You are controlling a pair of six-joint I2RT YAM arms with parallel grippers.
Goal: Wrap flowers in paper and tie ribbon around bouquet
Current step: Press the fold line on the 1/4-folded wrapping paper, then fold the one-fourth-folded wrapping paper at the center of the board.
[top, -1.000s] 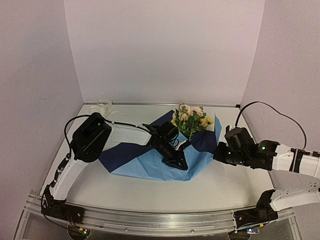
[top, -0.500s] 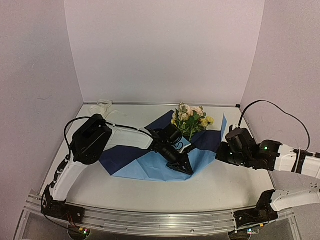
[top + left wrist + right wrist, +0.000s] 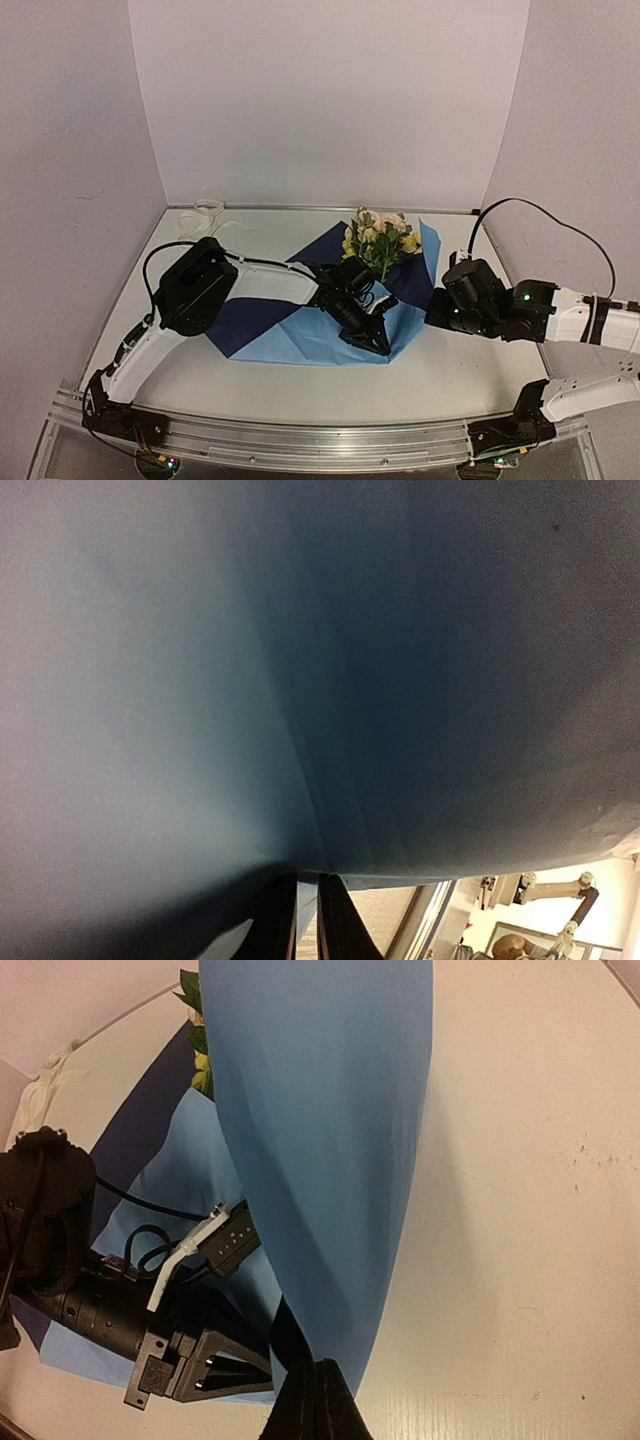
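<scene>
Step in hand: wrapping. Ribbon work is not started.

The paper (image 3: 300, 335) lies center frame in the top view, light blue face up at the lower part, darker blue showing at left and behind the blooms. The flowers (image 3: 382, 238) sit on it at upper center, blooms toward the back wall, stems running down under the left arm's wrist.

The right gripper (image 3: 315, 1392) has its fingers pressed together on the paper's right corner, and that flap stands lifted, nearly filling the upper middle of the right wrist view. The left gripper (image 3: 308, 915) is pinched nearly closed on a paper edge; the sheet drapes across almost its whole wrist view.

Next move, as a judgement: the right flap needs folding leftward over the stems while the left grip keeps the sheet taut and the stems pinned.

The ribbon (image 3: 210, 211) lies bunched at the upper left corner of the table (image 3: 450, 370), well apart from the paper, untouched.
</scene>
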